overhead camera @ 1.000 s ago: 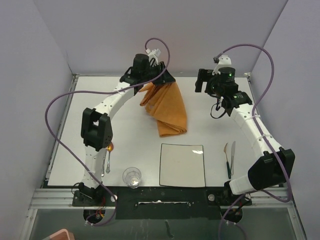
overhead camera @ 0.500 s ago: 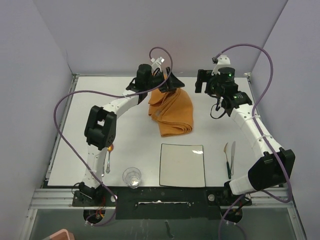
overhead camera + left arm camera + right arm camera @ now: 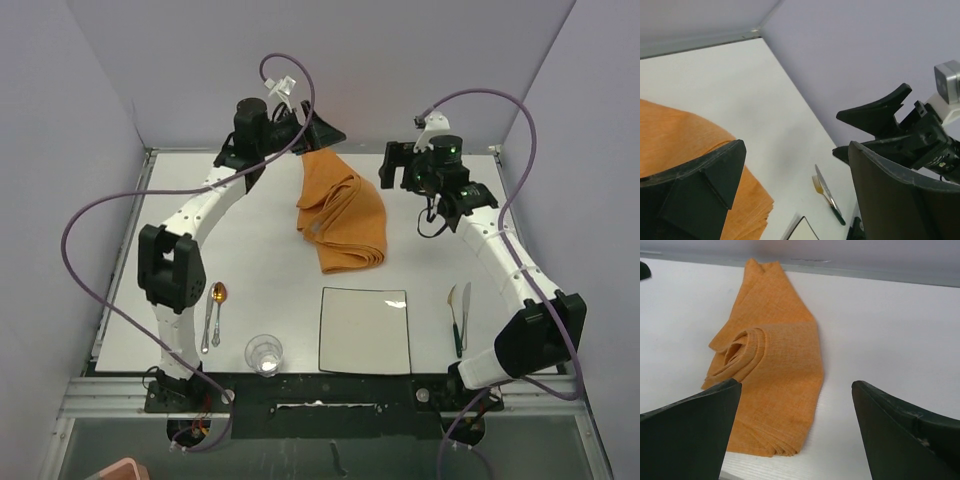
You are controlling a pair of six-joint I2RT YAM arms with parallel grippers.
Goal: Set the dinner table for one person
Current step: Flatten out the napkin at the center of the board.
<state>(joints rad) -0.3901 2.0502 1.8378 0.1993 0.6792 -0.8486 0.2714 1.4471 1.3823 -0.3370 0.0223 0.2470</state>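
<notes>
The dinner table (image 3: 200, 230) is a large white top. An orange folded cloth (image 3: 342, 215) lies crumpled at its far middle, free of both grippers. My left gripper (image 3: 322, 133) hangs open above the cloth's far end with nothing between its fingers; in its wrist view the cloth (image 3: 680, 135) lies under the gripper (image 3: 795, 150). My right gripper (image 3: 392, 165) stands open just right of the cloth and faces it (image 3: 775, 370), with the gripper (image 3: 795, 390) empty. A square white plate (image 3: 364, 330) lies at the near middle.
A knife (image 3: 459, 325) and fork (image 3: 452, 300) lie right of the plate. A spoon (image 3: 212, 315) lies at the near left beside a clear glass (image 3: 264, 353). Grey walls close the table's far and side edges. The right gripper (image 3: 880, 115) shows in the left wrist view.
My left gripper opened and let go of the cloth, which dropped into a heap on the table. The left arm then swung up and to the left. The right gripper shifted slightly left.
</notes>
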